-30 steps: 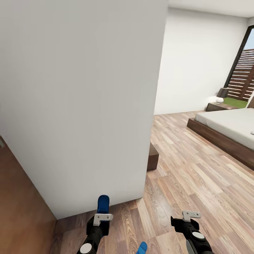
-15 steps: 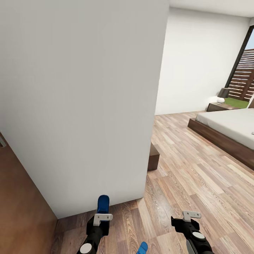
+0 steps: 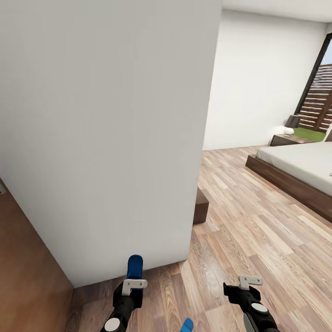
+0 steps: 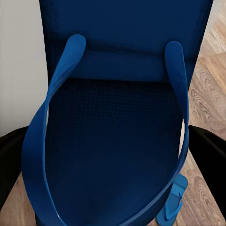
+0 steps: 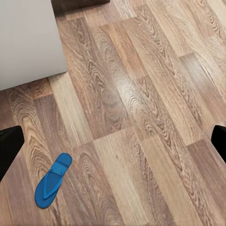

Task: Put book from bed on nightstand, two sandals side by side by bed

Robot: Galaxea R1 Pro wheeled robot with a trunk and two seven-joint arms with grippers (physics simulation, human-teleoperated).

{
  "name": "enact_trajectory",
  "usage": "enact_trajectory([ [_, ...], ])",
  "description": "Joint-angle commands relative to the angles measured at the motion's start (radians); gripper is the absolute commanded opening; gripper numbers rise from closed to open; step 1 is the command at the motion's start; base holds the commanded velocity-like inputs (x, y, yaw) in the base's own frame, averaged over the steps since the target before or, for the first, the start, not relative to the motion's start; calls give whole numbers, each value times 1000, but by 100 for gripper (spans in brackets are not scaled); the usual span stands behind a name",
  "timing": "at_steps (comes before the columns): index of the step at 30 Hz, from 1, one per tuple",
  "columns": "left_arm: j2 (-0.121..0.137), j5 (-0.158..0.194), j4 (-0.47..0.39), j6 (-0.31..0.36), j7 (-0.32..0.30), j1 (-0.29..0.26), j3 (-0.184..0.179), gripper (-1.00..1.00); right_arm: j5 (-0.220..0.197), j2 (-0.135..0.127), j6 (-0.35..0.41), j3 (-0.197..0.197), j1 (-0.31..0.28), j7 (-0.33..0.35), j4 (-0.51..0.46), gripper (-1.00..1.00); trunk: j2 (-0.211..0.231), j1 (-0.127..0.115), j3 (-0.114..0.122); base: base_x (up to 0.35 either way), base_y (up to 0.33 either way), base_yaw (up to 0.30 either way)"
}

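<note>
Carrying One Sandal Toward the Bed, the Other Left on the Floor

Standing close to a broad white wall (image 3: 110, 138) that blocks much of the head view, the robot looks past its corner into the bedroom. The light wood-plank floor (image 3: 249, 240) runs on to the bed (image 3: 299, 170), low and grey-topped in its dark frame, well apart from the robot at the right. Beyond it a nightstand (image 3: 282, 139) carries a small lamp (image 3: 290, 124). The book cannot be made out from here.

The left gripper (image 3: 134, 282) pinches one blue sandal (image 4: 113, 122), its fingers pressed on either side of the sole, the sandal sticking up above them. The right gripper (image 3: 246, 282) is empty, with its fingers spread wide. The second sandal (image 5: 52, 180) lies flat on the floor between the two arms, just beside the robot's base.

Risks, as I judge them: the wall corner is near the left arm, so a turn could knock the held sandal loose. Driving off could also leave the floor sandal behind or run over it. The right gripper looks free to collect it first.

No brand, label or writing is readable on anything here.
</note>
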Motion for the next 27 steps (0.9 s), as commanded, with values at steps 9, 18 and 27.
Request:
enact_trajectory([
  [9,1,7,-2,-2,10,-2,-6,-100,-6,-1,5,2,-1,-4,-2,100,-2,1,-2,25,0,0],
  [18,-3,4,-2,6,11,-2,-5,-100,-3,-2,82,6,-11,-1,101,100,-2,1,-2,0,0,0],
  [27,-5,4,-2,9,14,-2,-2,-100,-2,43,178,13,-383,2,546,100,-2,1,-2,0,0,0],
])
